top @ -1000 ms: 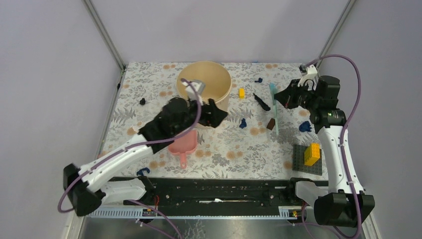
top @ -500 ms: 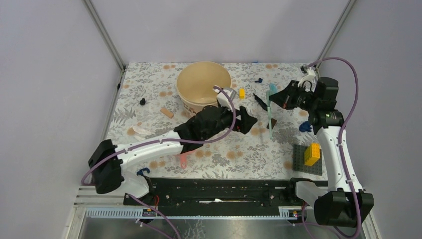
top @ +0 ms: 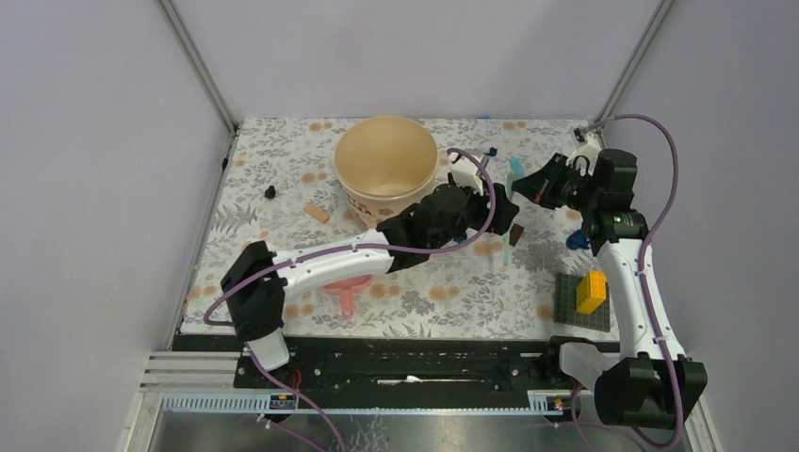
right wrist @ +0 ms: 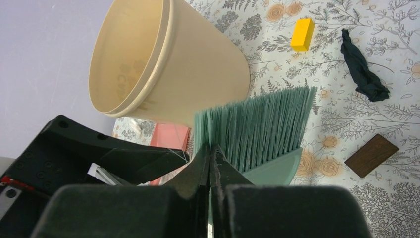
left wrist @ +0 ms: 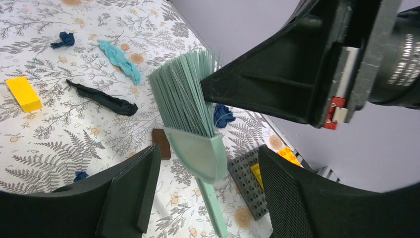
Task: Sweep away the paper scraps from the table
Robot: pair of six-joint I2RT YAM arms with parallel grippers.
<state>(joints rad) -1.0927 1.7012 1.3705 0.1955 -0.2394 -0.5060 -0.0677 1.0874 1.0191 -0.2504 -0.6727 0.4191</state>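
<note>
Those right fingers [right wrist: 200, 171] pinch the brush [left wrist: 190, 124] by its bristles only, left fingers [left wrist: 131, 191] spread wide either side, so a clumsy handover could drop it onto the counter [left wrist: 59, 141].

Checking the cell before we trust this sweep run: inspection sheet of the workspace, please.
Surface: table floral cover, littered.
Job's things: scraps blue and black, loose on table; dustpan partly under left arm.
Clutter: bucket, yellow bricks, brown block, tan block, baseplate.
Grippers: left gripper open, fingers either side of brush; right gripper shut on brush bristles.
Cables: purple cables looping high, no snag seen.
Surroundings: grey walls, metal frame; nothing else seen.
</note>
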